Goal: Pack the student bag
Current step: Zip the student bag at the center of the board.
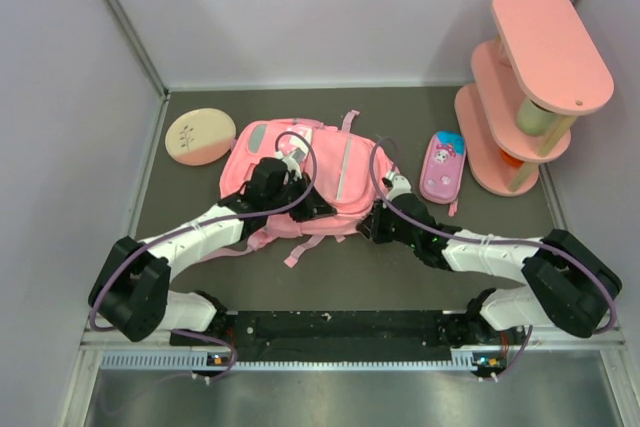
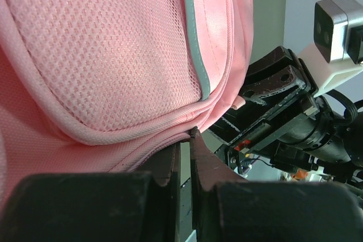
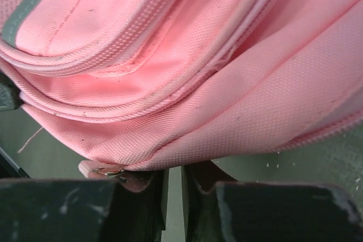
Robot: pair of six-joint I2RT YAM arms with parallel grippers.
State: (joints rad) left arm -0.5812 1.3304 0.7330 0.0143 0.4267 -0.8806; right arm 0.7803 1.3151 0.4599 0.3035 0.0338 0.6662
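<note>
The left pincer (image 2: 189,140) and right pincer (image 3: 174,171) were both squeezed closed at the near edge of the bag (image 1: 355,197), which lay flat on the counter (image 1: 300,277), so the step looked like opening its zip, and next the right one needed a firm hold on the zip tab (image 3: 108,171).

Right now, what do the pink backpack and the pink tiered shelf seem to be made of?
The student bag: woven synthetic fabric, probably nylon or polyester, matte; the weave grain shows close up, with an open mesh panel. The tiered shelf: smooth, matte painted boards, perhaps wood or plastic; I cannot tell which.
</note>
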